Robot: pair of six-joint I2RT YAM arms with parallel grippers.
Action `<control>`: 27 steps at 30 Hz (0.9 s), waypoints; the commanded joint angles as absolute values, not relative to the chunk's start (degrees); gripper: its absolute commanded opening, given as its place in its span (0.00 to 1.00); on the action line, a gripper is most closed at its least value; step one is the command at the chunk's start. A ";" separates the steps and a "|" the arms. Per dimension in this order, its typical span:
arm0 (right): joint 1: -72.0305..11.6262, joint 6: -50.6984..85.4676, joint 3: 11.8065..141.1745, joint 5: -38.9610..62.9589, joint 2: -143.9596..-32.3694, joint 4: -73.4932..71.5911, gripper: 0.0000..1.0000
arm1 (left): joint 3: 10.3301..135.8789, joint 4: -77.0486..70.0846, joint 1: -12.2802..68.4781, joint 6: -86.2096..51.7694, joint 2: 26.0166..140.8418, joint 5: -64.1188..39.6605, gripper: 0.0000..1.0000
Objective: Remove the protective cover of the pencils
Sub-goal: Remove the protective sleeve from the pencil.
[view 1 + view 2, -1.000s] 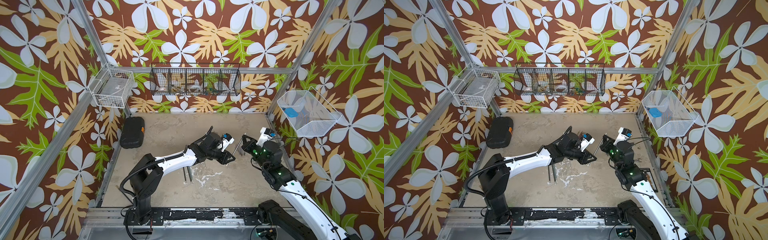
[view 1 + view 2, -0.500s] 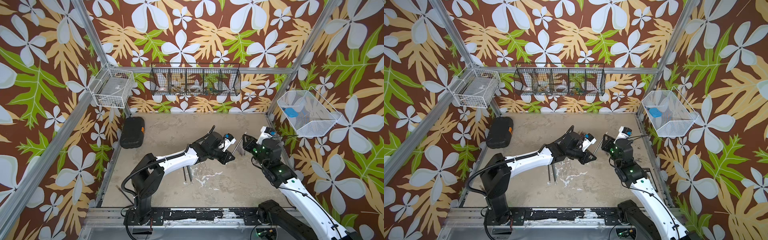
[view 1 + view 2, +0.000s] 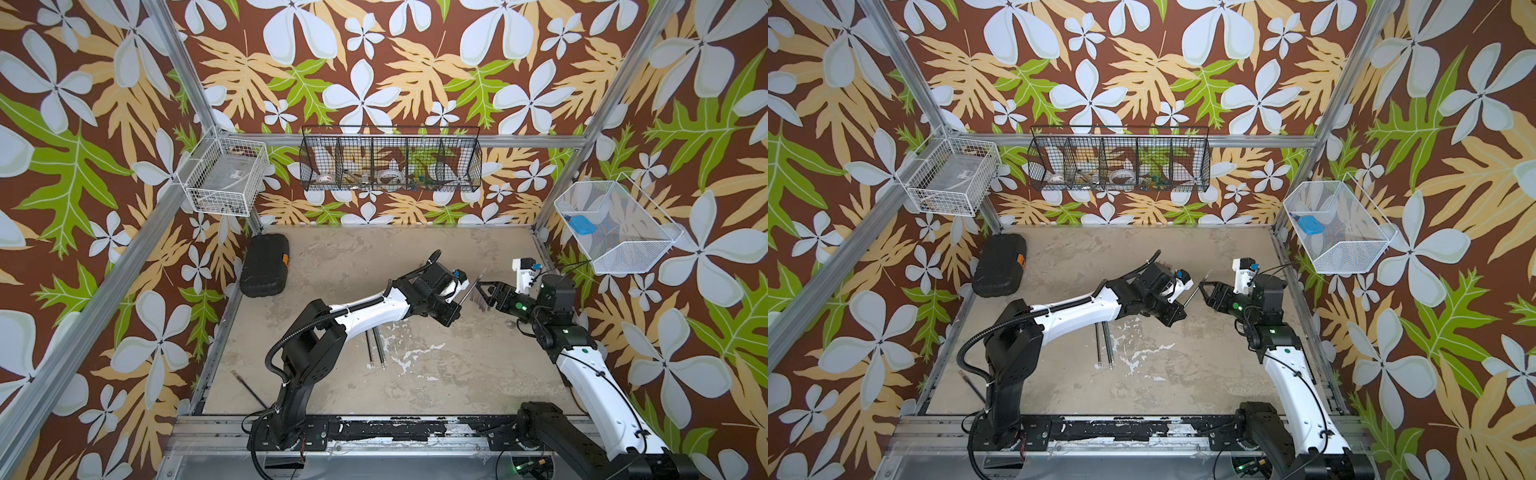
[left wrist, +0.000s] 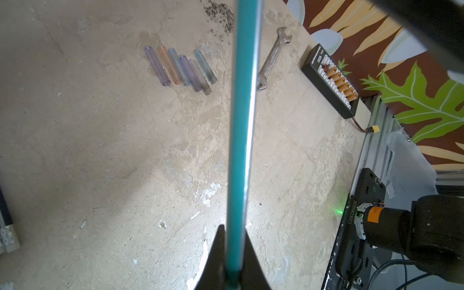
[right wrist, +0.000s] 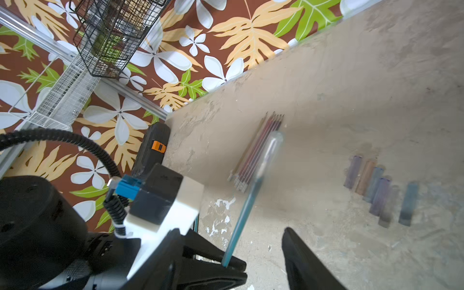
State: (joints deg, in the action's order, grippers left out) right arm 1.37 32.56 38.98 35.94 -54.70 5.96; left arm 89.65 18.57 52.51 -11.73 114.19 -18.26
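Note:
My left gripper (image 3: 458,300) (image 4: 233,232) is shut on a teal pencil (image 4: 242,113), held by its lower end and slanting up off the table. A clear protective cover (image 5: 272,144) sits on the pencil's far tip. My right gripper (image 3: 482,293) is open, its fingers (image 5: 301,261) just beside the pencil (image 5: 244,208) without gripping it. Several bare pencils (image 5: 258,150) lie in a row on the table. Several loose tinted covers (image 4: 180,69) (image 5: 376,190) lie side by side under the right gripper. Two dark pencils (image 3: 376,349) lie by the left arm.
A wrench (image 4: 273,57) and a black board with orange plugs (image 4: 331,80) lie near the right wall. A black case (image 3: 265,266) sits at the back left. Wire baskets (image 3: 388,164) (image 3: 615,228) hang on the walls. One dark pencil (image 3: 249,386) lies at the front left edge.
My right gripper has opened and let go of the teal pencil. My left gripper has closed on it. Both arms have come down a little and turned.

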 commanded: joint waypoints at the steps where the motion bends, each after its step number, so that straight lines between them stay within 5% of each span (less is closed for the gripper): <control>1: 1.60 32.62 38.97 37.69 -56.21 4.12 0.59 | 90.18 19.87 53.01 -10.66 114.42 -18.41 0.00; 24: 3.64 37.52 42.72 35.77 -66.06 0.05 0.29 | 90.12 20.30 53.64 -10.51 113.22 -18.45 0.00; 27: 4.02 37.71 42.93 35.64 -66.38 0.00 0.19 | 90.14 20.30 53.62 -10.62 113.23 -18.46 0.00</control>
State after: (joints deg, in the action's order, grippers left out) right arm 3.81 37.54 42.44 36.73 -66.24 1.54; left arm 89.89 19.75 53.67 -10.66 113.78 -18.46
